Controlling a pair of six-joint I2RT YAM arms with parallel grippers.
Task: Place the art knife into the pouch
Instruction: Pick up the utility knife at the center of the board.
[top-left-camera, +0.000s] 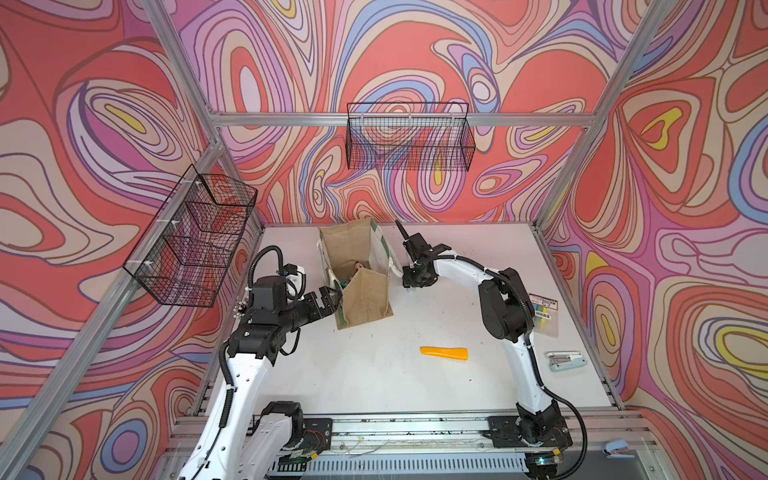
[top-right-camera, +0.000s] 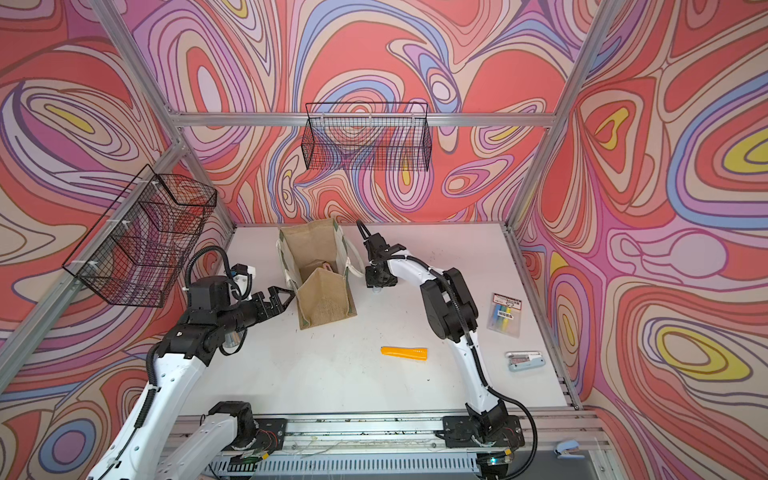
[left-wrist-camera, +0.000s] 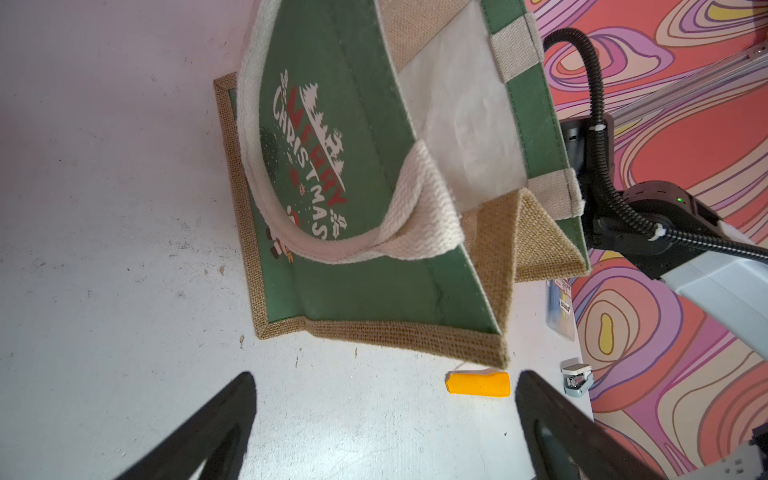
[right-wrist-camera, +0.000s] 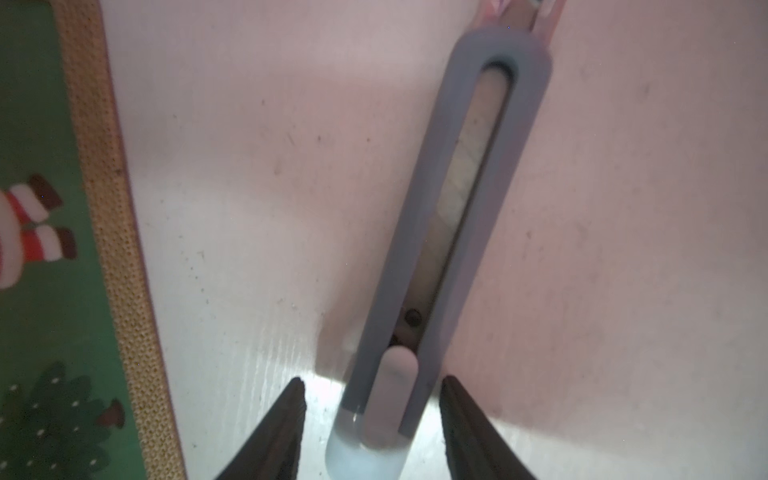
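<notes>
Right arm (top-left-camera: 498, 307) is arched over, right hand (right-wrist-camera: 372, 409) pointing down, half-wide, straddling the art knife (right-wrist-camera: 453, 199) on the bench (right-wrist-camera: 257, 166). Left hand (left-wrist-camera: 386, 386) spread wide, level beside the pouch (left-wrist-camera: 365, 291).

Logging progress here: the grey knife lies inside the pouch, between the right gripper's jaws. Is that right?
Not inside. The grey knife lies on the table beside the pouch, between the right gripper's jaws, as the right wrist view shows.

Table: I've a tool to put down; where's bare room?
Bare: the table between the orange tool and the front rail, and the far right corner. Crowded: the right edge, with marker packet and pale blue tool, and around the pouch and art knife.
</notes>
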